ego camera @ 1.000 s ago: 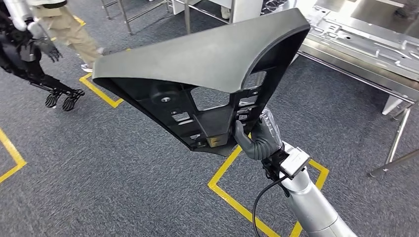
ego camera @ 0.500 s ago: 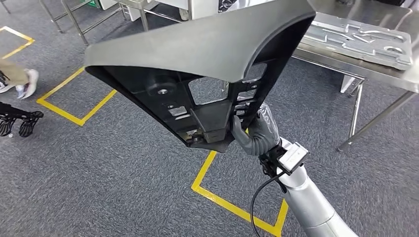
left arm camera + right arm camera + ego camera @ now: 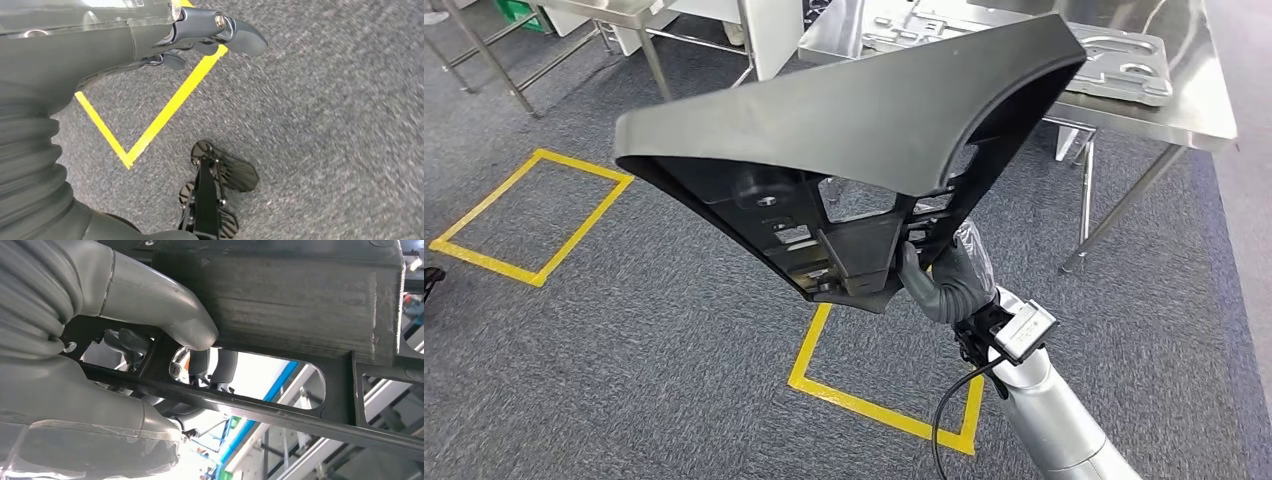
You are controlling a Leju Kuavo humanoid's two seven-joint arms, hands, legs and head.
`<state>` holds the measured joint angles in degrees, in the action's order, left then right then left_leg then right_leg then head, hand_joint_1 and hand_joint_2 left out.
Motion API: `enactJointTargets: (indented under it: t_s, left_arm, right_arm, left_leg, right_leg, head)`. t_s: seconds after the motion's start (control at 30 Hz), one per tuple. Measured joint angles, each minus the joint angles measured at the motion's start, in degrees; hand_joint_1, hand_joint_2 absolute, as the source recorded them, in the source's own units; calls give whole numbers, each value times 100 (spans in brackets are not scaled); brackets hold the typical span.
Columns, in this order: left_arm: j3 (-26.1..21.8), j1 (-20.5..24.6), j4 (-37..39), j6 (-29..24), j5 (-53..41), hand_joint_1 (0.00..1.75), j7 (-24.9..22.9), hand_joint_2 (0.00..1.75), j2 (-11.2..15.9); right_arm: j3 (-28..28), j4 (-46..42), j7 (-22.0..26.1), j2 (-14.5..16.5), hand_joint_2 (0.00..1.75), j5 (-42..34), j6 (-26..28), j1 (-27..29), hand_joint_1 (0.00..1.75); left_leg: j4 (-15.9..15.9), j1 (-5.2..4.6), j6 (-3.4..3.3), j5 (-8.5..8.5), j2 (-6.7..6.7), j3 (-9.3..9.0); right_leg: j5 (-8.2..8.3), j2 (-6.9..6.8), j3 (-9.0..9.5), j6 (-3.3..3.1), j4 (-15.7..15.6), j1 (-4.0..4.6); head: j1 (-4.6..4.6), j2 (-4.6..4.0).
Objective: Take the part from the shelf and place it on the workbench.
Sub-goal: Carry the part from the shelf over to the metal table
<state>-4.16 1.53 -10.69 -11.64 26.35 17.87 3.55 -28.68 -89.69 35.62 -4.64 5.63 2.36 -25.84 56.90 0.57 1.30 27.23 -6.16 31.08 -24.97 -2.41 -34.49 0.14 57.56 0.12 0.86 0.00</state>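
Black plastic part held aloft in right hand; left hand fingers seemingly loose, holding nothing.

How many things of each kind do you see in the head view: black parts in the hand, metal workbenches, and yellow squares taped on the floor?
Black part, held by the right hand: 1
Metal workbenches ahead: 2
Yellow tape squares, one far left, one under the part: 2
Total: 5
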Motion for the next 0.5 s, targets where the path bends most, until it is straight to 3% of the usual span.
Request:
enactJointTargets:
  t_s: [0.03, 0.1, 0.17, 0.2, 0.23, 0.27, 0.3, 0.33, 0.4, 0.47, 0.5]
  left_arm:
    - [0, 10, -1, 3, -4, 0, 8, 175, -2]
    - [1, 16, -2, 18, -16, 0, 15, 175, -9]
    - [0, 2, -2, 34, -25, 0, 17, 175, -14]
    - [-1, -4, -2, 42, -25, 0, 16, 175, -15]
    - [-1, -11, -2, 48, -25, 0, 13, 175, -16]
    - [-1, -16, -2, 56, -21, 0, 8, 175, -17]
    - [-2, -18, -2, 63, -15, 0, 3, 175, -17]
    - [-3, -20, -2, 69, -9, 0, -2, 175, -17]
    - [-6, -17, -1, 80, 4, 0, -12, 175, -13]
    - [-8, -8, 0, 89, 12, 0, -26, 175, -9]
    - [-8, 3, 0, 95, 15, 0, -32, 175, -10]
  right_arm:
    - [3, 1, -1, 2, 175, -5, -7, -6, 175]
    - [7, 9, -2, 12, 175, -11, -14, -43, 175]
    - [4, 33, -3, 33, 175, -15, -26, -95, 175]
    - [1, 51, -8, 45, 175, -16, -37, -109, 175]
    - [-2, 68, -15, 52, 175, -16, -48, -116, 175]
    - [-4, 82, -27, 56, 175, -16, -58, -119, 175]
    - [-5, 93, -41, 60, 175, -16, -67, -125, 175]
    - [-7, 99, -54, 67, 175, -16, -73, -138, 175]
    - [-9, 105, -73, 91, 175, -17, -82, -180, 175]
    - [-11, 113, -87, 116, 175, -19, -93, -216, 175]
    - [-13, 116, -92, 122, 175, -20, -97, -226, 175]
  left_leg:
    - [6, 10, 36, 20, -10, -12]
    - [234, 35, 92, 192, 182, 63]
    - [917, 51, 123, 553, 467, 375]
    - [1317, 54, 130, 713, 529, 575]
    - [1598, 54, 133, 783, 553, 726]
    - [1674, 54, 129, 736, 562, 787]
    - [1510, 54, 118, 574, 578, 737]
    - [1140, 55, 100, 335, 628, 587]
    - [370, 69, 50, 4, 902, 258]
    - [82, 63, 6, -48, 1068, 137]
    - [65, 47, -14, -57, 1024, 133]
  right_leg:
    - [10, 62, 5, -31, -13, -13]
    - [36, 175, 26, -94, -51, -47]
    - [47, 290, 34, -133, -62, -56]
    - [48, 356, 32, -143, -59, -49]
    - [47, 427, 32, -147, -54, -41]
    - [46, 502, 34, -148, -47, -36]
    - [43, 580, 38, -145, -37, -33]
    - [38, 658, 42, -137, -25, -32]
    - [33, 797, 24, -103, 5, -37]
    - [48, 912, -21, -35, 17, -59]
    - [63, 972, -38, 8, 11, -72]
  head:
    - [1, 0]
    - [-22, -1]
    - [-60, -1]
    - [-71, 0]
    - [-74, 0]
    - [-74, 0]
    - [-74, 0]
    - [-74, 0]
    - [-71, 0]
    - [-73, -1]
    - [-76, -1]
